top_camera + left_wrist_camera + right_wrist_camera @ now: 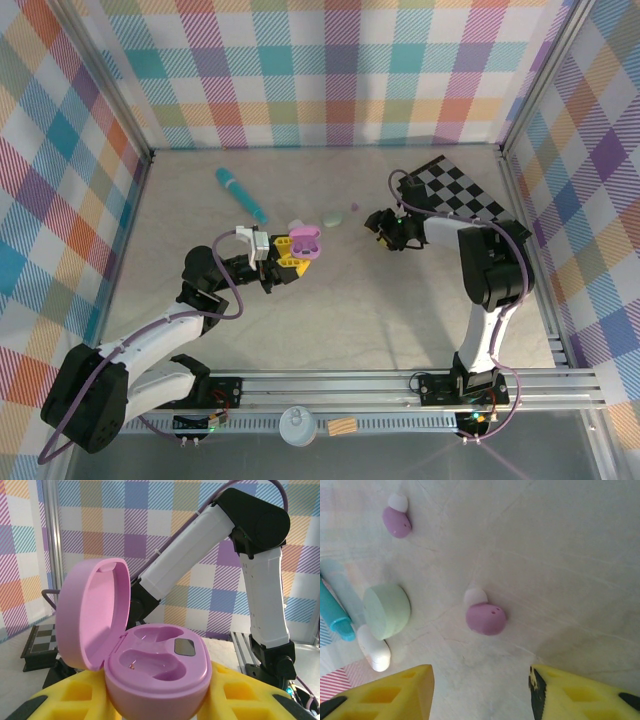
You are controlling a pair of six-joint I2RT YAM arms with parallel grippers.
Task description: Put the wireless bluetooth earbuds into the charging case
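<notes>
Nearest, the left gripper (283,258) pinches the open purple case (160,675) between its yellow fingers (240,692), with the lid (90,615) tipped back and both wells (145,662) empty and facing up. Across from it, the right gripper (481,680) hangs low over the table, jaws spread and nothing between them. A purple bud (486,618) with a white tip lies on the table just beyond the gap, roughly centred. The step in hand appears to be picking the first bud; insertion is not yet begun. The next move calls for a reach forward and a gentle close on the small rounded body without flicking it aside. A carry to the case follows, with the bud's shape matched to one well. Farther out lie a white rounded object, a green pebble (386,611) and a teal stick (335,616), close together, and a far bud (396,520), also purple, well apart. Which well suits which bud cannot be told, nor whether the pebble is a closed case. The stick is cut off by the frame edge, and from above the buds are mere specks.
</notes>
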